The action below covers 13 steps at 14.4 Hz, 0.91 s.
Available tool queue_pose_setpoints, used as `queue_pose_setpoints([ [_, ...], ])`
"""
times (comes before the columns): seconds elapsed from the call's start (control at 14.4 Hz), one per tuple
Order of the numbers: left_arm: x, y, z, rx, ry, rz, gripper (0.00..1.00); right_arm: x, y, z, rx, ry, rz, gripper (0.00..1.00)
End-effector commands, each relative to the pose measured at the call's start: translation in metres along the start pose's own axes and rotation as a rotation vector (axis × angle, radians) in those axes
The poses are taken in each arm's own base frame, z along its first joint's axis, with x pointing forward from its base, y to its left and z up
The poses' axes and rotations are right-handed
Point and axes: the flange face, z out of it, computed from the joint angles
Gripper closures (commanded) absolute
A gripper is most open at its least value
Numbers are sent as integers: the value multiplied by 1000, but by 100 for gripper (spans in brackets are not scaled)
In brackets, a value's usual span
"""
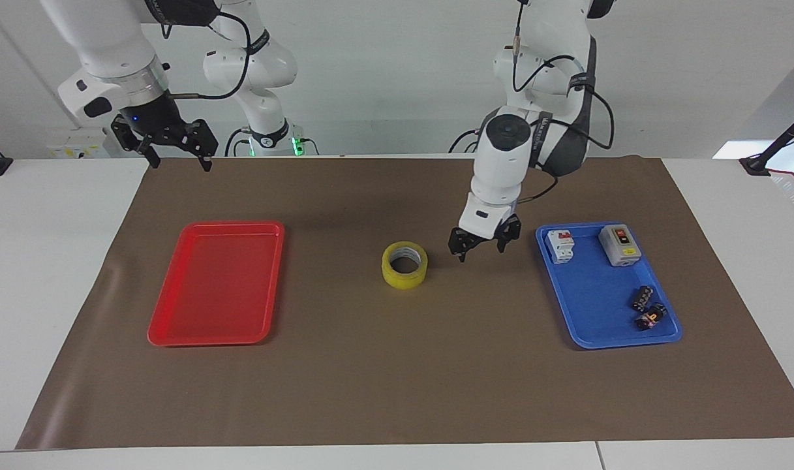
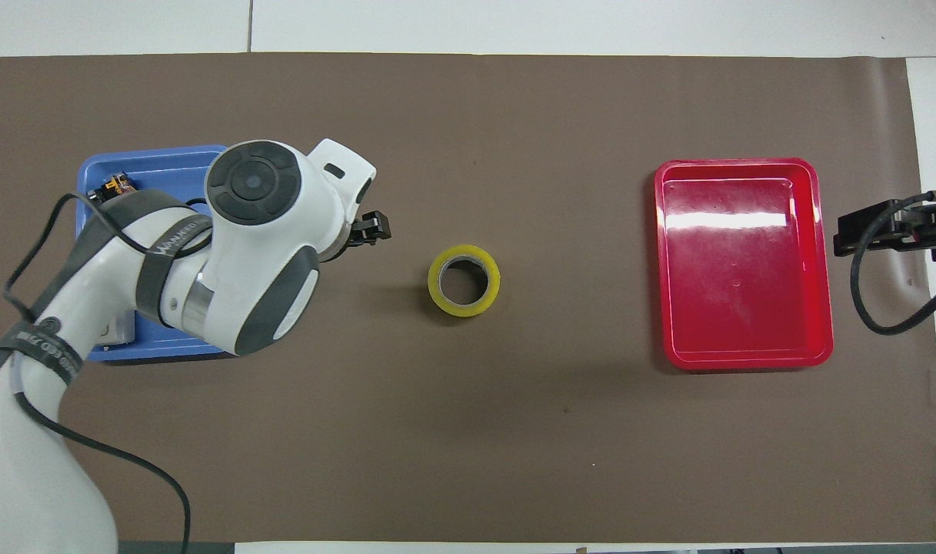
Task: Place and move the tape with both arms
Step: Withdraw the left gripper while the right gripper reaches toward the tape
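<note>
The yellow tape roll lies flat on the brown mat in the middle of the table, its hole up; it also shows in the overhead view. My left gripper is open and empty, hanging well above the mat between the tape and the blue tray, apart from the tape. In the overhead view only its tips show past the wrist. My right gripper is open and empty, raised over the mat's edge at the right arm's end, where the arm waits; it shows at the overhead view's edge.
An empty red tray lies toward the right arm's end. A blue tray toward the left arm's end holds a white breaker, a grey switch box and small dark parts.
</note>
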Motion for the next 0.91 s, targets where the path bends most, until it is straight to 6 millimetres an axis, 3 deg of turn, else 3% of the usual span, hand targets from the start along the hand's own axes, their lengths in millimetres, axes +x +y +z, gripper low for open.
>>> queue_pose_setpoints([
  [0.0, 13, -60, -22, 17, -8, 59, 0, -4, -3, 2, 16, -4, -45, 0],
  [0.21, 39, -136, -50, -88, -8, 38, 0, -7, -55, 27, 22, 47, -142, 0],
  [0.42, 52, -189, -75, -102, -37, 82, 0, -4, -138, 78, 65, 73, -261, 0],
  [0.49, 55, -201, -83, -103, -42, 89, 0, -3, -177, 97, 63, 70, -297, 0],
  [0.7, 59, -229, -102, -117, -62, 62, 0, -6, -258, 144, 73, 98, -318, 0],
  [0.84, 59, -246, -114, -118, -77, 67, 0, -6, -290, 173, 84, 125, -321, 0],
])
